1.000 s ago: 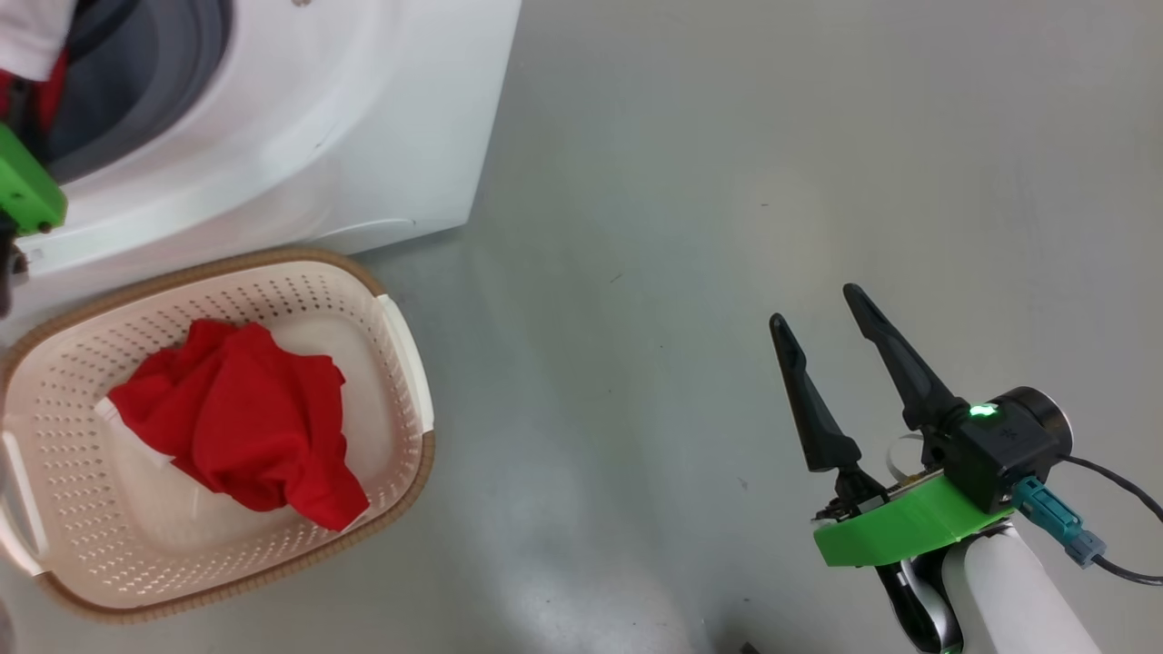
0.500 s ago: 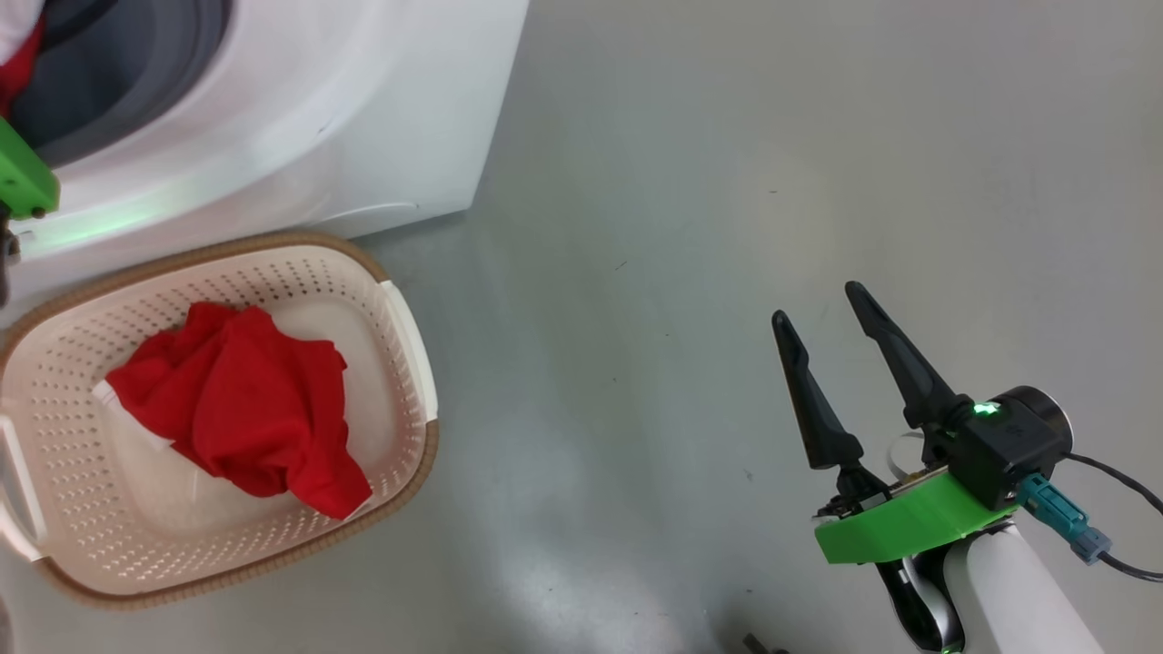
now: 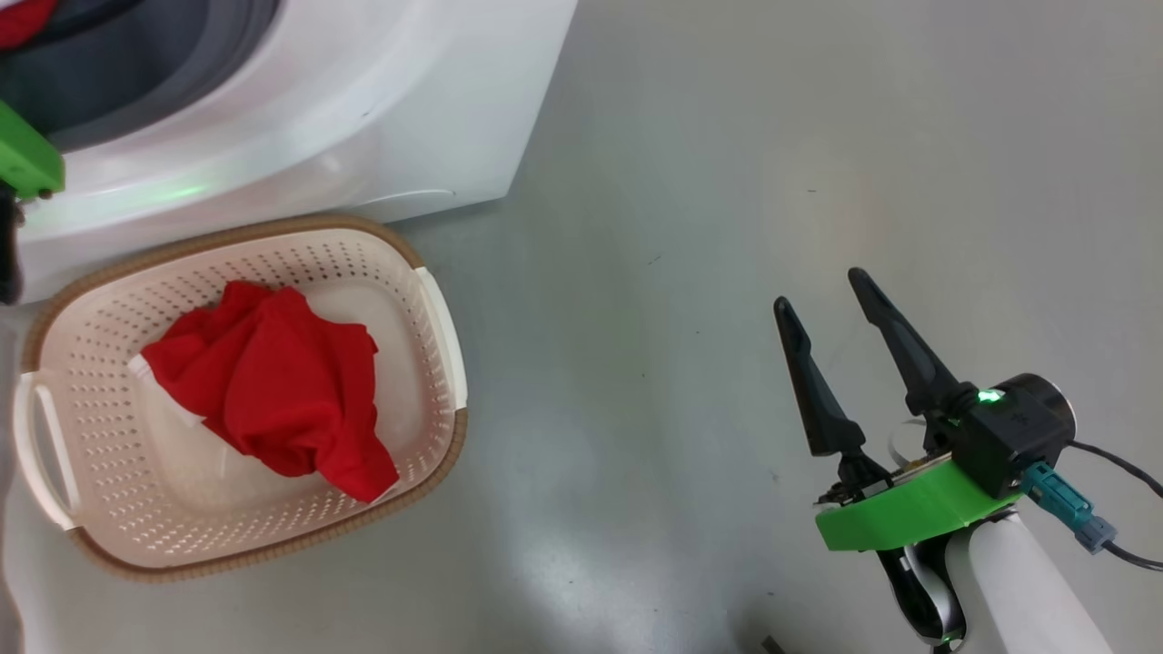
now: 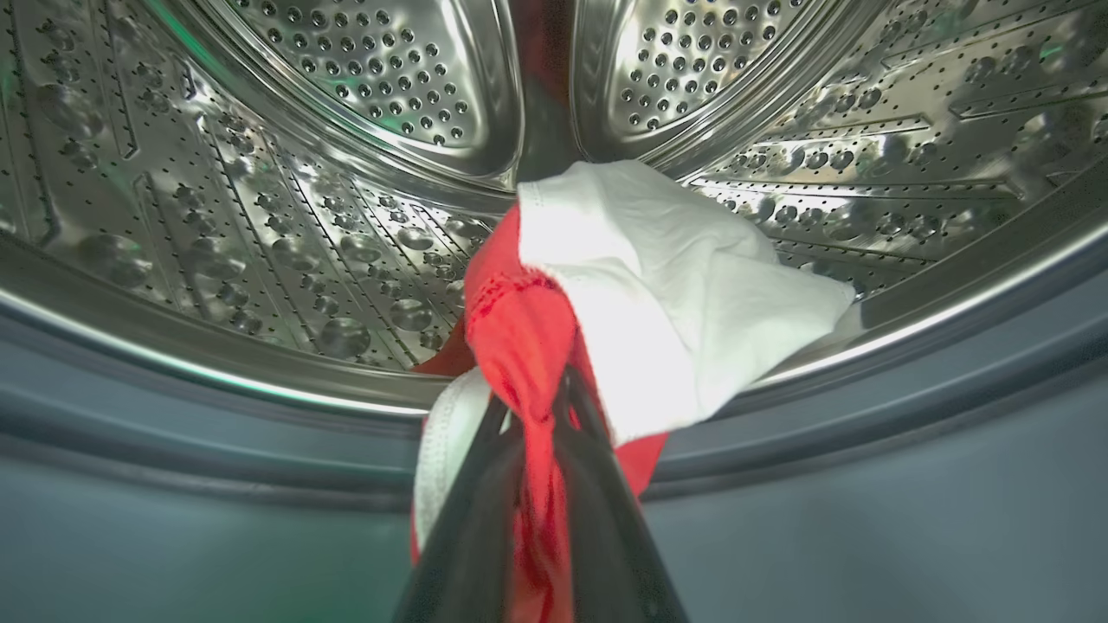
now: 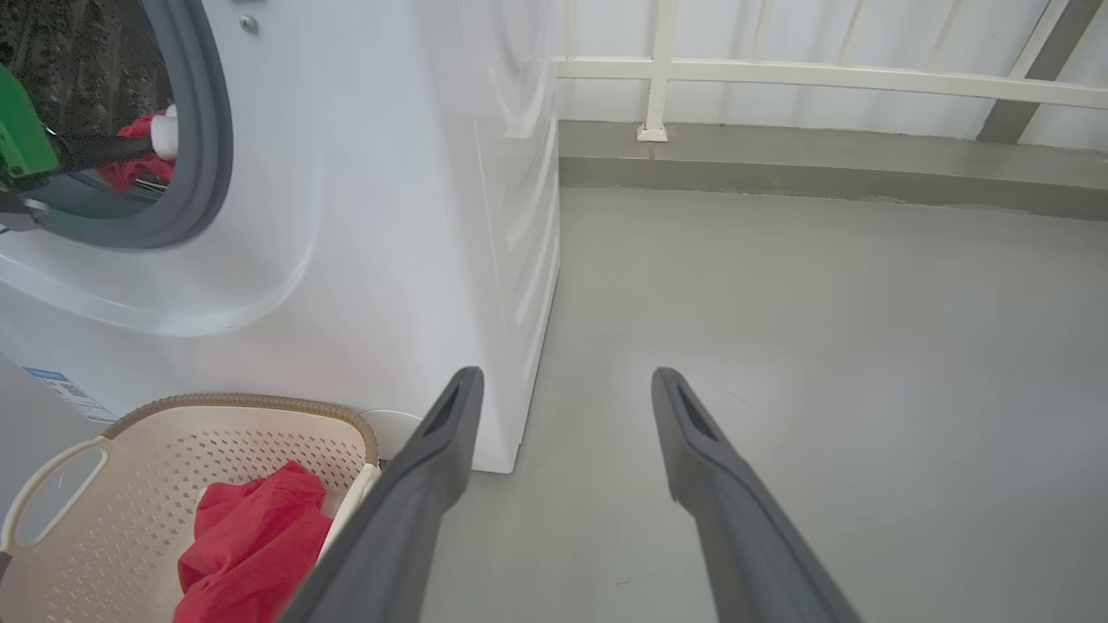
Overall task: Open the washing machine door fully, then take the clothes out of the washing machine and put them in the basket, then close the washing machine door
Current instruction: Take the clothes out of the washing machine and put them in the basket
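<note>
Inside the washing machine's steel drum, my left gripper is shut on a red and white garment of the clothes, which hangs over the grey rubber ring. The right wrist view shows that arm reaching into the washing machine opening, where the red clothes lie. Another red garment lies in the cream basket on the floor before the machine; it is the red heap in the basket. My right gripper stands open and empty over bare floor, right of the basket. The washing machine door is out of view.
Grey floor spreads to the right of the machine and basket. A white railing on a low kerb runs along the back. A blue label sticker sits low on the machine's front. A cable trails from my right wrist.
The head camera has shifted, so machine and basket sit further right in the picture. Less of the white and red cloth shows at the drum opening. My right gripper has stayed put.
</note>
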Controlling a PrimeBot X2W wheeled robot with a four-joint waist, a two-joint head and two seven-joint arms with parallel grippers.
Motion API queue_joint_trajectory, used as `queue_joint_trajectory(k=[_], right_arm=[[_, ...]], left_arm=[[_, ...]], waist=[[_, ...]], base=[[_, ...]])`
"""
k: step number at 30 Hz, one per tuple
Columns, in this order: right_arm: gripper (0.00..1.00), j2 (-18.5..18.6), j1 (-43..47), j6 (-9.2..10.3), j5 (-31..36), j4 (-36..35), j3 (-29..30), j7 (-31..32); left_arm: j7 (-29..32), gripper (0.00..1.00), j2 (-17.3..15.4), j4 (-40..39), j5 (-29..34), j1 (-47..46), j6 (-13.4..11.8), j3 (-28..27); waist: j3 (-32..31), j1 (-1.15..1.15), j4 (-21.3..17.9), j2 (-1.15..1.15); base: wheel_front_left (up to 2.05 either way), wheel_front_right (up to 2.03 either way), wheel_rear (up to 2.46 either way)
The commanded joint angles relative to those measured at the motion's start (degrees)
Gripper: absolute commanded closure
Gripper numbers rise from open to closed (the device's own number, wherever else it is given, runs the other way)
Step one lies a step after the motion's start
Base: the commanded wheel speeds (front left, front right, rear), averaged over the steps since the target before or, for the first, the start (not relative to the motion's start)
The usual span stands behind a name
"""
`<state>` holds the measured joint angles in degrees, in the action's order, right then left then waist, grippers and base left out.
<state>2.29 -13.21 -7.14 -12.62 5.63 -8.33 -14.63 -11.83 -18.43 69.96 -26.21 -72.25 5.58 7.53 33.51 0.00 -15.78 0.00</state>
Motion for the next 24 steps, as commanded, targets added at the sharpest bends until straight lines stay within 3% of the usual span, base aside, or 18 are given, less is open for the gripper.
queue_joint_trajectory(k=[1,11,24], right_arm=[[0.00,0.59,-0.17,-0.35,-0.51,-1.06,-0.95,-0.37],[0.00,0.59,-0.14,-0.35,-0.70,-1.00,-0.60,-0.37],[0.00,0.59,0.26,-0.35,-0.89,-0.86,0.08,-0.37]], left_arm=[[-0.94,1.00,-2.14,-1.75,-0.12,1.63,0.27,-0.52],[-3.07,1.00,-1.32,-9.17,-0.52,7.20,0.41,-1.14],[-3.16,1.00,0.43,-27.18,0.70,20.72,-2.28,-4.41]], waist=[[-0.17,0.00,0.34,0.00],[-1.42,0.00,2.09,0.00],[-4.47,0.00,3.86,0.00]], base=[[0.00,0.00,0.00],[0.00,0.00,0.00],[0.00,0.00,0.00]])
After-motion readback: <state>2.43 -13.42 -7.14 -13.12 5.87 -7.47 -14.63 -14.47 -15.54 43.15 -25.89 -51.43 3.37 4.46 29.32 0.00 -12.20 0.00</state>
